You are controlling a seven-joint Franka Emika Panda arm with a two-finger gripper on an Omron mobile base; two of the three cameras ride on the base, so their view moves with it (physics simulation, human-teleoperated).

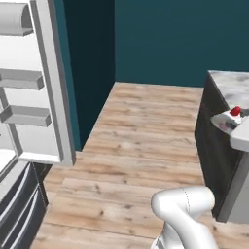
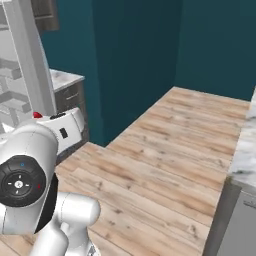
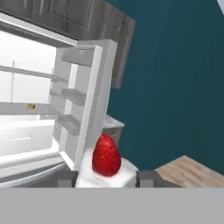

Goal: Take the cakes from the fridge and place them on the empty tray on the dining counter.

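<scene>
Hand view, white strawberry-topped cake [image 3: 106, 164] clamped between claw [image 3: 106, 178] fingertips

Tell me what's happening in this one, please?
The arm's tool is shut on a white cake topped with a red berry. The fridge stands open behind it, door swung wide. In the left base view the cake is beside the marble counter.

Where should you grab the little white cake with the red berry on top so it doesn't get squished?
Grip the white cake by its two plain white sides, low down under the red berry, coming in from the side and not from above. The berry stands tall and pointy on top, so pinching there would probably knock it. The gripper holds it that way, one fingertip on each side.
</scene>
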